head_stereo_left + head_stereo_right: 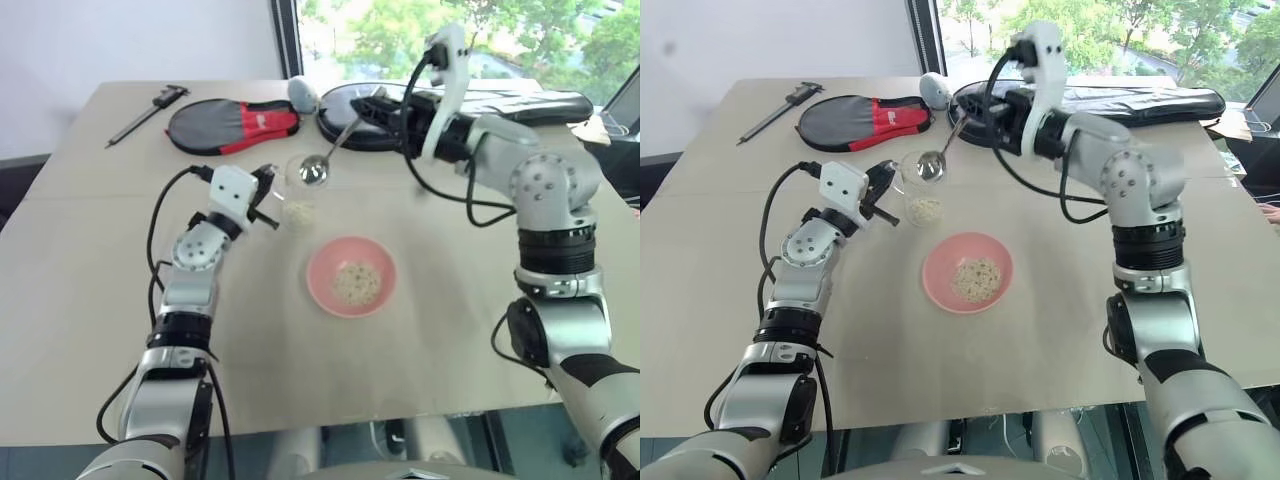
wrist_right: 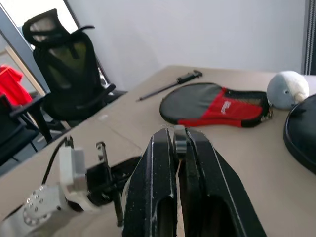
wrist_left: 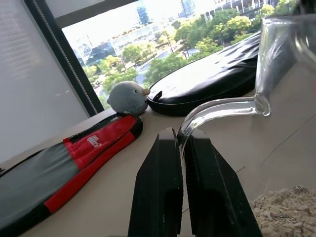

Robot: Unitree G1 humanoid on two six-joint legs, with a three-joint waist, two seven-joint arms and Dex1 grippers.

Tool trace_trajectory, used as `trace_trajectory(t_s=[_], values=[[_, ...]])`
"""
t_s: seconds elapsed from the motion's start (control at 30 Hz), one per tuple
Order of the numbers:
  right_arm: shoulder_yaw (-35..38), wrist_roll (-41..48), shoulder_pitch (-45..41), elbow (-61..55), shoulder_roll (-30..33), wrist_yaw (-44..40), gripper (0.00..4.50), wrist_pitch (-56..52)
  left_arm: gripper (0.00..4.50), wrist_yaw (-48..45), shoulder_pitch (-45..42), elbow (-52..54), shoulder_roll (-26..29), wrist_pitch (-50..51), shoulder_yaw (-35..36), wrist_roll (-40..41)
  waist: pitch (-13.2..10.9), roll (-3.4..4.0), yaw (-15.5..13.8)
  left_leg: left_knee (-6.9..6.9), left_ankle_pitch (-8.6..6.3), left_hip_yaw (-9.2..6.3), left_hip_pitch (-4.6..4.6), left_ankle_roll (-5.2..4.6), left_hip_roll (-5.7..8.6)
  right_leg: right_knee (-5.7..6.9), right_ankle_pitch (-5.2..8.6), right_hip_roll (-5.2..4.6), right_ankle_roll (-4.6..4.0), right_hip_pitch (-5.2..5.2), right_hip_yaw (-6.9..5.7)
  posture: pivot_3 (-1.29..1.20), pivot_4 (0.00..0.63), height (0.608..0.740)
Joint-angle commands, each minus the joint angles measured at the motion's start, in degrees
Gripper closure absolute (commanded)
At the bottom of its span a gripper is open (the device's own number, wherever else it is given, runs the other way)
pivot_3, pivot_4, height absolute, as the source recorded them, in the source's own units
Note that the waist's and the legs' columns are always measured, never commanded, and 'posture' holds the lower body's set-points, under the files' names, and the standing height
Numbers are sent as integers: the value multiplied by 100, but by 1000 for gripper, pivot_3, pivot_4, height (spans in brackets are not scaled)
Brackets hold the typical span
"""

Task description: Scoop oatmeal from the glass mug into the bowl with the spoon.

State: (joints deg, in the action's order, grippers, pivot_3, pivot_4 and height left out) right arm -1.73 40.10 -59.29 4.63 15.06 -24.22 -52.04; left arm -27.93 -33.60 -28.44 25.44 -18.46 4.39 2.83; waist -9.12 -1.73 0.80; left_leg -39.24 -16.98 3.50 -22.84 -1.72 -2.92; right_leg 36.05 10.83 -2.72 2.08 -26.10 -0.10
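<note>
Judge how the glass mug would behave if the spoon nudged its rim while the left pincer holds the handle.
The glass mug looks light: it holds just a shallow layer of oatmeal, so it could tip easily. The left pincer is shut on the thin curved handle alone; smooth glass there might slip or pivot. The spoon, held by the right pincer, hangs at its rim; glass is probably chip-prone.

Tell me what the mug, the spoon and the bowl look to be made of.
Glass mug: clear colourless glass, glossy; the oat flakes and table show straight through its wall and handle.
Spoon: polished metal, probably steel; its oval bowl mirrors the light.
Bowl: plain pink with a smooth, even surface; plastic or glazed ceramic, the look leaves it open.
</note>
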Motion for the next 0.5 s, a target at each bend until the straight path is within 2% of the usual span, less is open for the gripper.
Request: trace_trajectory(t_s=[0.03, 0.13, 0.27, 0.5], values=[[-452, -611, 7, 132, -23, -358, 4500, 568, 4471, -183, -155, 51, 4, -194, -55, 61, 0, 0, 2, 0, 0, 0, 0, 0, 0, 0, 0, 0, 0, 0, 0, 0, 150, 740], [-864, -1191, 44, 581, -37, -736, 4500, 1173, 4471, -327, -187, 89, -5, -191, -125, 58, 0, 0, -3, -2, 0, -1, -1, 0, 5, -2, 0, -1, 0, 0, 0, 0, 150, 740], [-883, -1410, 46, 919, -223, -895, 4500, 1344, 4471, -382, -184, 186, 2, -134, -118, 65, 0, 0, 2, -2, 0, -1, -2, 1, 8, -5, 0, -3, 1, 0, 0, 0, 150, 740], [-133, -763, 12, 790, -625, -563, 4500, 23, 4471, -384, -148, 316, 35, -71, -96, 61, 0, 0, -2, -3, 1, -4, -2, 2, 7, 27, 0, -3, 1, 0, -2, 0, 150, 740]])
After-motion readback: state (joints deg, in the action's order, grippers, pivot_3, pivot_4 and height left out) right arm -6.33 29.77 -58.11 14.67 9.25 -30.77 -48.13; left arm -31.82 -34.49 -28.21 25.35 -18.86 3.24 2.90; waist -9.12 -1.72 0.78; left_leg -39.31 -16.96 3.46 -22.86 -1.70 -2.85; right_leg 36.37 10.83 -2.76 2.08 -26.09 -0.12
